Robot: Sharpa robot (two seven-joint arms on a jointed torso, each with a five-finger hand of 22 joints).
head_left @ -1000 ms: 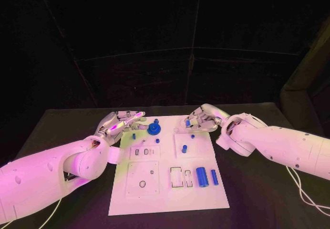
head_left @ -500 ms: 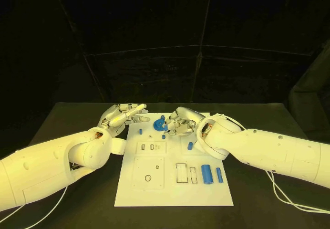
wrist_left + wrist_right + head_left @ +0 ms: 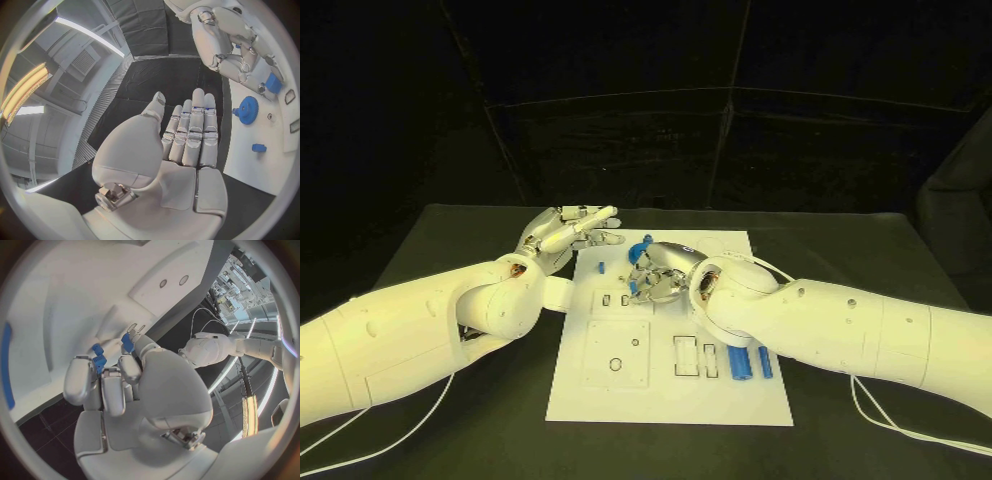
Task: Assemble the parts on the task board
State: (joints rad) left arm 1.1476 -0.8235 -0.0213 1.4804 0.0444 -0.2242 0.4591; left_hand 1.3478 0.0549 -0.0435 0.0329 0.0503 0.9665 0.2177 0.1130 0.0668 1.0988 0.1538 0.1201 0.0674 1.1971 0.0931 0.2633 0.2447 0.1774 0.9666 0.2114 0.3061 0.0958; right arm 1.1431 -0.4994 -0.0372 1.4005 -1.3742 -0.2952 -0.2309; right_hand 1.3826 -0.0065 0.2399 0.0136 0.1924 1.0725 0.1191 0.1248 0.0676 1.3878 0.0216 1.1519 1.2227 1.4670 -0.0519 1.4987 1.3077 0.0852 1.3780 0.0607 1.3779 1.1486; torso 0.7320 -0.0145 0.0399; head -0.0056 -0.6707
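Fingers (image 3: 129,371) of the right hand (image 3: 653,275) pinch a small blue part (image 3: 127,343) just over the board (image 3: 733,395) near its slots — apparently lining it up for insertion — while the left hand (image 3: 567,232) is held up, fingers extended, holding nothing, beside the blue gear (image 3: 248,109).

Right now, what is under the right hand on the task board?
The right hand hovers over the middle of the task board, holding a small blue part in its fingertips. The board beneath shows small rectangular slots; anything directly under the palm is covered.
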